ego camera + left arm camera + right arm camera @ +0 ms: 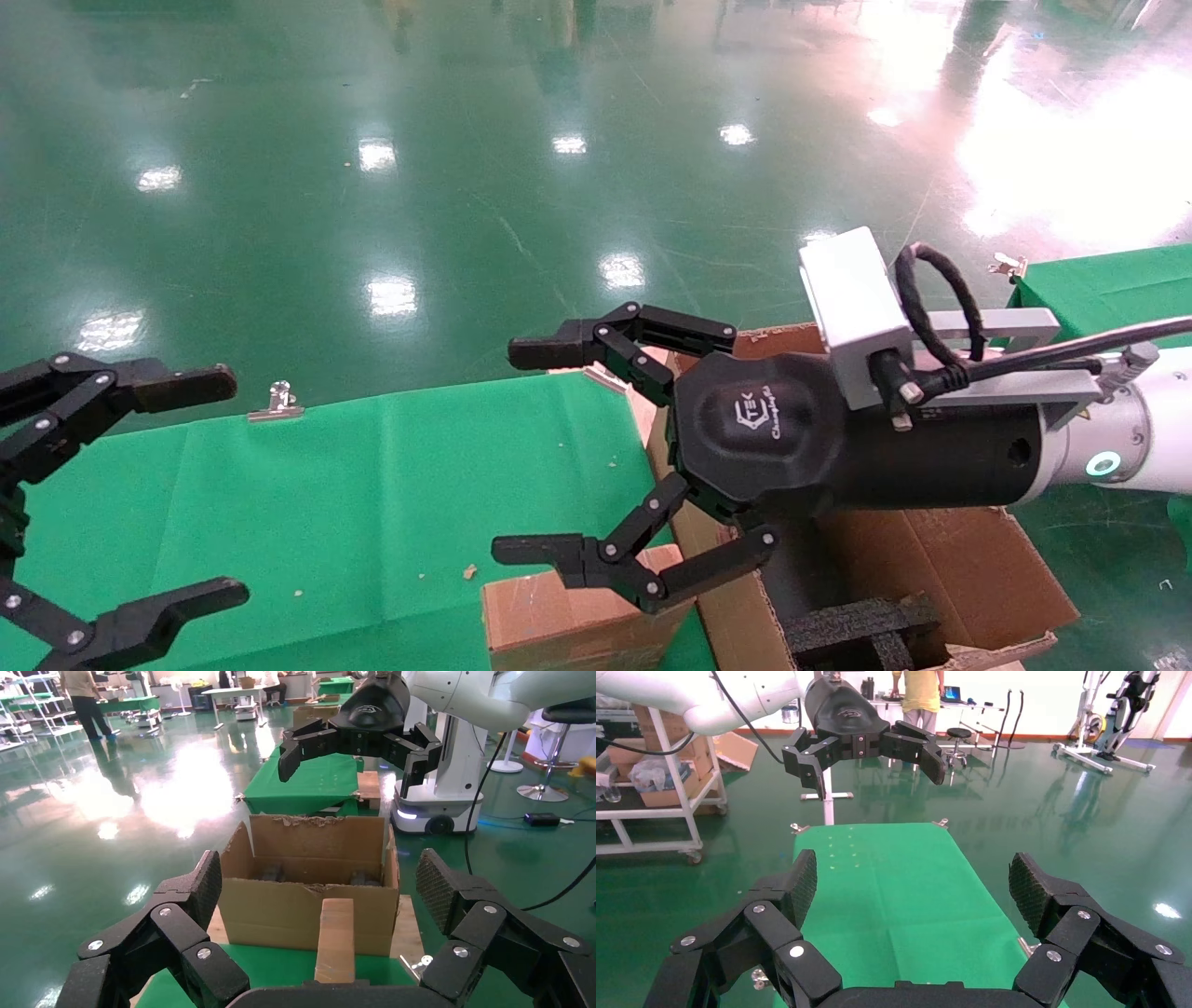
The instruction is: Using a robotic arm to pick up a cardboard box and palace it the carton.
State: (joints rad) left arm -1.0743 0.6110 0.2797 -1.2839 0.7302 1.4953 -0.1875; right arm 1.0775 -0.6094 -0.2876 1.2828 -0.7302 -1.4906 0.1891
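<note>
Scuffed brown cardboard box (559,620) under right tool (545,457), fingers apart; left tool (186,485) likewise.

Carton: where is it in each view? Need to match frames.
Head view: carton lower right, partly hidden behind the open right hand.
Left wrist view: centre of the picture, open side up, with the right hand above it.
Right wrist view: not in it.
Shared landmark: the green cloth shows in all three views.
</note>
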